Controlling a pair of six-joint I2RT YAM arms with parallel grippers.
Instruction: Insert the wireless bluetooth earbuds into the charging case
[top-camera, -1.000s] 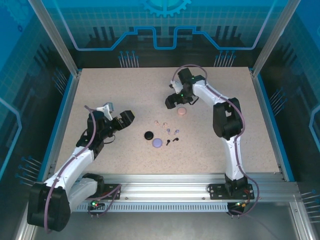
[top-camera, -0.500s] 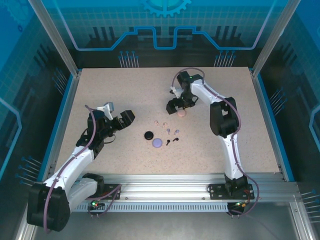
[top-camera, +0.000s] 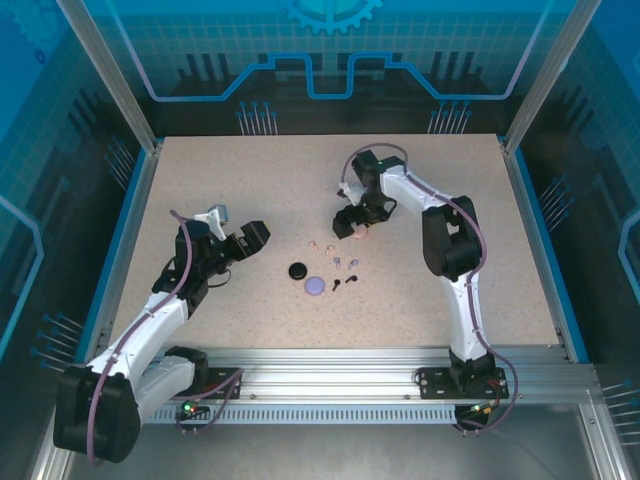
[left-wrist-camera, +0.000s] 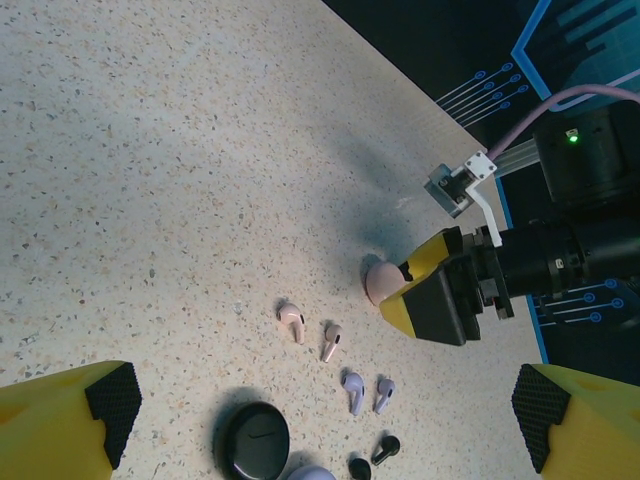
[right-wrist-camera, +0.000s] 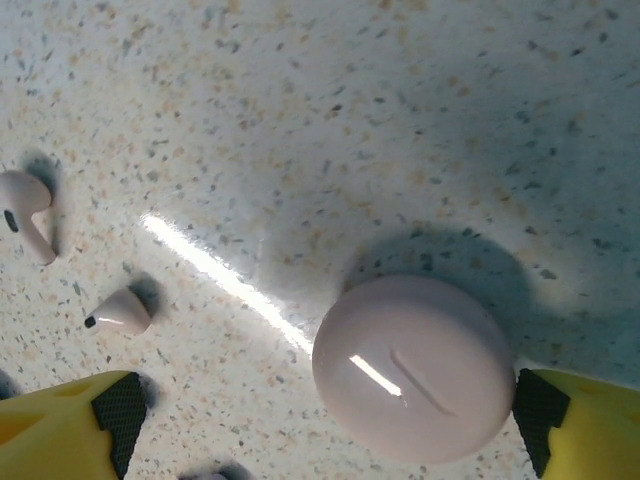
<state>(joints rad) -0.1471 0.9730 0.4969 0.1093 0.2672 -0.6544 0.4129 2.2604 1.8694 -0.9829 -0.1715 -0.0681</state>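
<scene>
The worktop (top-camera: 250, 180) is the largest thing beneath me, pale and speckled. My left arm (top-camera: 165, 305) reaches over its left half. My left jaws hang released and spread wide there, with nothing between them, well apart from the small things. My right arm (top-camera: 448, 235) bends in from the right side toward the middle of the worktop. My right jaws are released too, spread either side of the pink case (right-wrist-camera: 415, 365). That case lies flat with its lid shut, much nearer one pad (right-wrist-camera: 535, 415) than the other, and I cannot tell whether it touches that pad. Toward the near edge lies the black case (left-wrist-camera: 251, 440), with the lavender case (top-camera: 315, 286) just beside it. Between the cases the wireless bluetooth earbuds (left-wrist-camera: 331, 340) lie loose on the bare worktop. The pink pair (left-wrist-camera: 291, 320) is nearest the pink case, then the lavender pair (left-wrist-camera: 352, 390), and the black pair (left-wrist-camera: 388, 447) lies near the lavender case.
</scene>
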